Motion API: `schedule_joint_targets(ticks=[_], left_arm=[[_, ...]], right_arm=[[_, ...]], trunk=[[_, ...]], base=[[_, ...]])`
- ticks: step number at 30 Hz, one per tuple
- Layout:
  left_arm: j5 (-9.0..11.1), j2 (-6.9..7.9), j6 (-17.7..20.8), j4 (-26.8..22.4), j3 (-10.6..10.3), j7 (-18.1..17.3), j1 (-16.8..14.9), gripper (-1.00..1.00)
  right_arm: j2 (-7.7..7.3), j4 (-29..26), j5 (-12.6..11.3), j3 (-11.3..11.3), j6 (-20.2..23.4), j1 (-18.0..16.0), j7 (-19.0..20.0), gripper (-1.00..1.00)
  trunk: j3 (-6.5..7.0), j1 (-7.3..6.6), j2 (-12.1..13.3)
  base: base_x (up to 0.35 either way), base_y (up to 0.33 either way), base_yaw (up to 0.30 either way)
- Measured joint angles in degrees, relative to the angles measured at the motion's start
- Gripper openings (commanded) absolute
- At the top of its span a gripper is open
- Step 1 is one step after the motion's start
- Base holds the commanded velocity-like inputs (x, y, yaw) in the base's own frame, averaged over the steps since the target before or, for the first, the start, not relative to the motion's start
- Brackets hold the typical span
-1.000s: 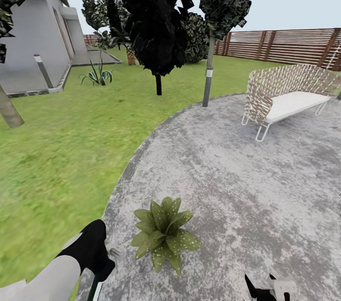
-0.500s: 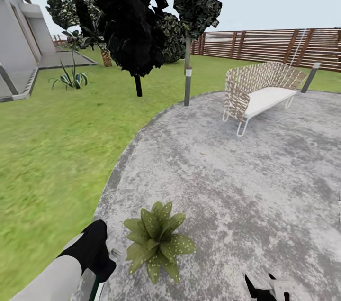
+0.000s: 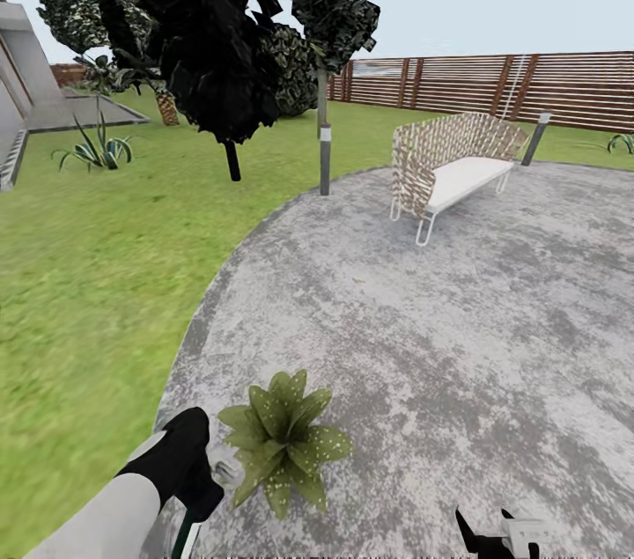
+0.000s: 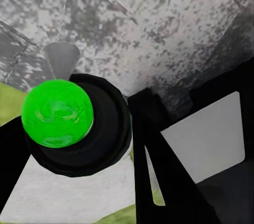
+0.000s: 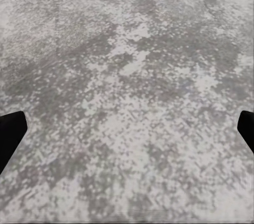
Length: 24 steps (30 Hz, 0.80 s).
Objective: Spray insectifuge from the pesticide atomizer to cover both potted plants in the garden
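Observation:
One potted plant (image 3: 280,440), a low rosette of speckled green leaves, sits on the grey patio (image 3: 423,321) near its lawn-side rim, low in the head view. Just left of it is my left gripper (image 3: 207,489), shut on the pesticide atomizer (image 3: 187,533). In the left wrist view the atomizer (image 4: 58,113) appears as a round black body with a bright green top and a grey cone, between the black fingers (image 4: 159,155). My right gripper (image 3: 495,537) hangs open over bare paving, its fingertips (image 5: 10,134) spread wide apart.
A woven bench (image 3: 449,163) stands across the patio. Grey bollard lamps (image 3: 325,158) (image 3: 534,139) mark its rim. Dark trees (image 3: 211,40) and a striped agave (image 3: 92,150) stand on the lawn (image 3: 88,277). A brown slatted fence (image 3: 528,88) closes the back.
The whole view has swung to the right: house, trees and bench have shifted left in the picture. The plant stays beside my left gripper. Both grippers keep their state.

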Motion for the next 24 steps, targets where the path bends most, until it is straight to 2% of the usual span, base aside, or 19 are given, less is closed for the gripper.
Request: schedule_joint_targets(ticks=[15,20,24], left_arm=[[0.0,-0.21,0.1,0.0,-0.1,-0.3,-2.1,-1.0],[0.1,-0.17,0.1,0.1,-0.1,-0.4,-2.4,-1.0],[0.0,-0.16,0.2,0.1,-0.1,-0.4,-2.3,-1.0]], right_arm=[[0.0,0.1,0.1,0.1,-0.1,0.0,0.0,1.0],[0.0,0.1,0.0,0.1,-0.1,0.0,0.0,1.0],[0.0,0.1,0.0,0.1,-0.1,0.0,0.0,1.0]], trunk=[[0.0,-0.02,0.0],[0.0,-0.02,0.0],[0.0,0.0,0.0]], base=[[-0.009,0.009,-0.002],[-0.008,0.008,-0.226],[-0.161,0.163,-0.295]])
